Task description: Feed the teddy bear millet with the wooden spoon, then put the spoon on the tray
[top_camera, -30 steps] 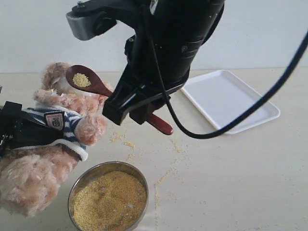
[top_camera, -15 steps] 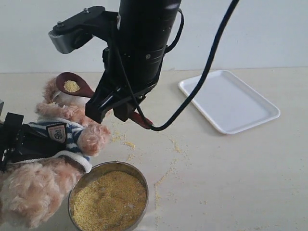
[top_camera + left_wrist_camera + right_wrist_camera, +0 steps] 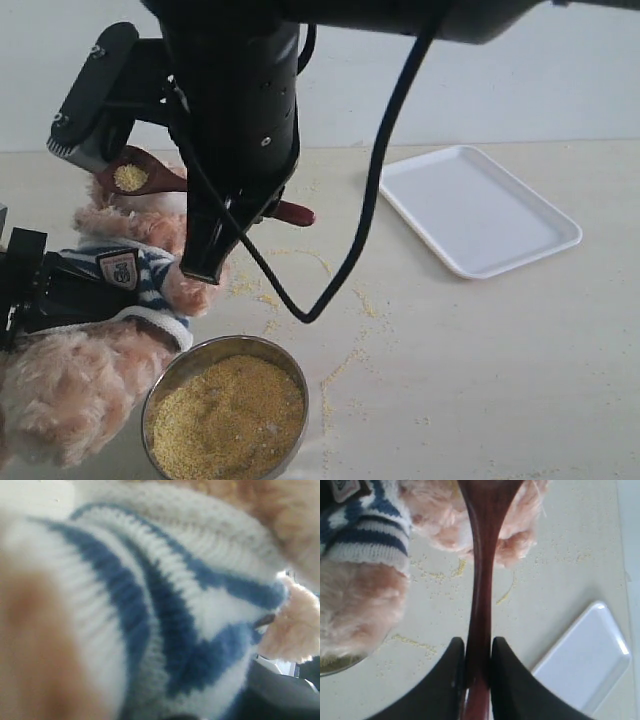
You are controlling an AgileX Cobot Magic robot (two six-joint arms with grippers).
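teddy bear (image 3: pixel 70 385) face: behind right arm (image 3: pixel 240 120) | wooden spoon (image 3: pixel 160 182) handle: partly hidden

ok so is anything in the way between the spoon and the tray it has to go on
Nothing visible. The right tool holds the wooden spoon up by the teddy bear; the table from there to the tray carries only loose millet specks, and the steel bowl sits off that line, nearer the camera.
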